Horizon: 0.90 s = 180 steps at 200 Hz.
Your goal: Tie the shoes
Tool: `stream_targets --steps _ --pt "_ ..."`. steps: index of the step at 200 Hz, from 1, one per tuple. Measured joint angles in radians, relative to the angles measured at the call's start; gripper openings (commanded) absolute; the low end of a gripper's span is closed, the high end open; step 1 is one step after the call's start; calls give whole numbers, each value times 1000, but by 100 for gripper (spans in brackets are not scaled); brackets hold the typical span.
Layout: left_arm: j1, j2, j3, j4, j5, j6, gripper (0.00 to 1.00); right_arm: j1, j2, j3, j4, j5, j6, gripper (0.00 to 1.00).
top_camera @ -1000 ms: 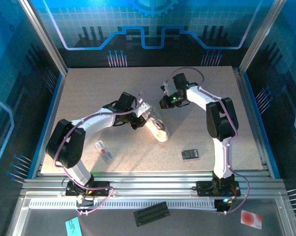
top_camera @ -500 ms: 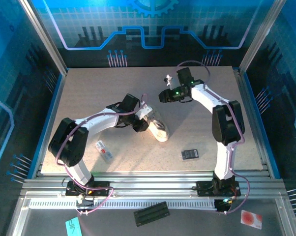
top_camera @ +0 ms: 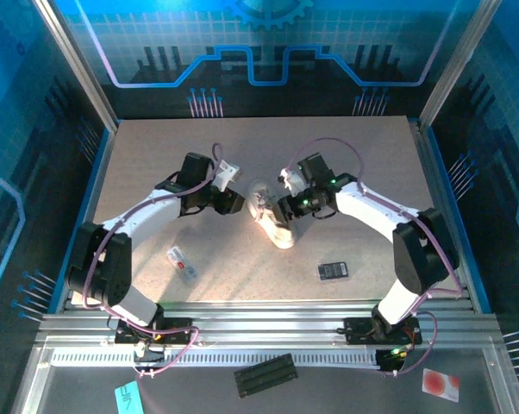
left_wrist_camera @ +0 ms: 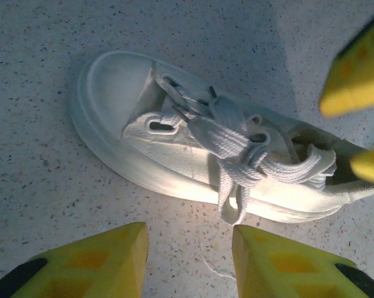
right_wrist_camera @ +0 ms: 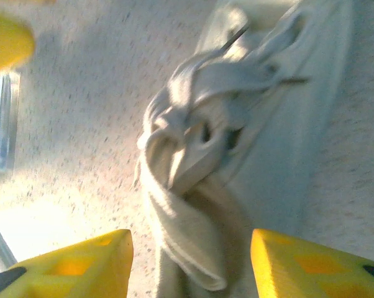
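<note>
Here's the sneaker (top_camera: 272, 221), sole down in the middle of the speckled worktop (top_camera: 156, 155), and both arms are drawn in around it: the left claw (top_camera: 235, 200) just off its left flank, the right claw (top_camera: 284, 207) right at its other side, so the shoe lies between the two. From the left wrist, the left claw (left_wrist_camera: 188, 248) is spread, yellow fingers (left_wrist_camera: 87, 264) apart with only bare worktop between them, and the sneaker (left_wrist_camera: 143, 149) lies just beyond the tips, touching neither. Its laces (left_wrist_camera: 249, 158) are bunched in a loose tangle over the tongue, one end drooping over the side toward the sole. Over to the right wrist, where the picture is a bit blurred: the right claw (right_wrist_camera: 192, 248) is spread wide too, hanging directly over the laces (right_wrist_camera: 187, 180), and a fat loop of lace runs down into the gap between its fingers (right_wrist_camera: 69, 264) — neither pad touching it, nothing pinched. Nearer the arm bases, a flat packet (top_camera: 182, 263) lies off to the left and a small black device (top_camera: 333, 271) off to the right, both well apart from the shoe.
</note>
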Motion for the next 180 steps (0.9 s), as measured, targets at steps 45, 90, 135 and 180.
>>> stream_targets --steps 45,90,135,180 --pt "8 108 131 -54 140 264 44 13 0 -29 19 1 -11 54" --pt "21 189 224 -107 238 591 53 23 0 -32 15 20 -51 16" --pt "21 269 261 -126 253 782 56 24 8 10 -57 66 -93 3" --pt "19 291 290 -126 250 901 57 21 14 115 -148 127 -159 1"
